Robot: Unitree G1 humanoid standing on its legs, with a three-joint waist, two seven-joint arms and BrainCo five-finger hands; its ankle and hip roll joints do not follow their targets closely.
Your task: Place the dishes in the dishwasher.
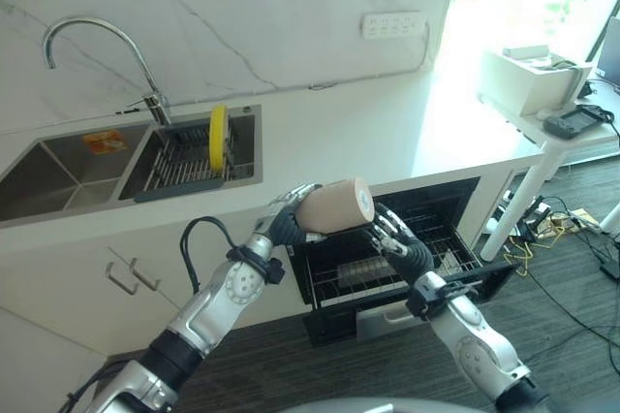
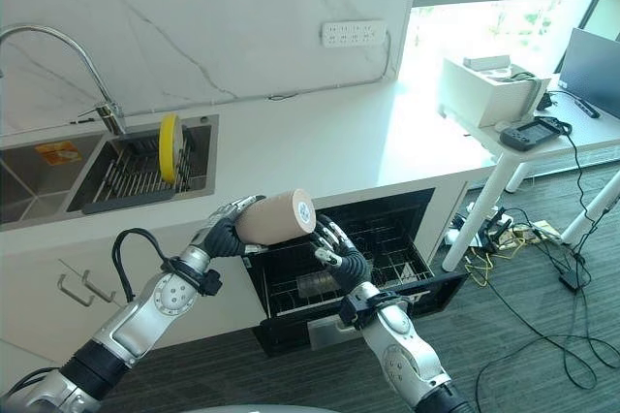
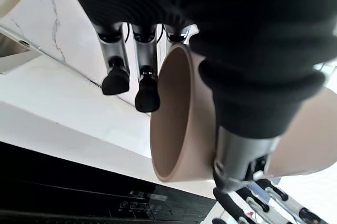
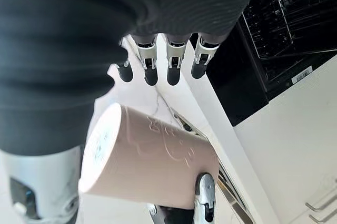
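Beige and smooth, a cup [image 1: 336, 206] is seen in the left eye view lying on its side in the air, gripped by the left hand [image 1: 287, 223] above the front of the open dishwasher [image 1: 387, 258]. The right hand [image 1: 395, 237] is held just beside the cup's base, its fingers spread and relaxed, holding nothing. Behind, on the white bench [image 1: 368, 132], a sink [image 1: 58, 171] is set, and a yellow plate [image 1: 218, 138] is stood upright in a drying rack [image 1: 184, 163] under the tap [image 1: 97, 49].

From the right eye view the same layout is shown: the cup [image 2: 276, 216] is held over the dark wire rack [image 2: 339, 272] of the pulled-out dishwasher, with a white side table [image 2: 523, 142] standing well apart to the right.

Through the left wrist view the cup's open mouth [image 3: 176, 113] is seen from close; the left thumb [image 3: 242, 150] is curled round its wall while the fingers [image 3: 147, 92] in sight are held outside the cup, clear of the rim.

By the right wrist view the right hand's fingers [image 4: 174, 69] are shown straight and slightly apart, with the cup [image 4: 147, 161] just past them and not touched by them.
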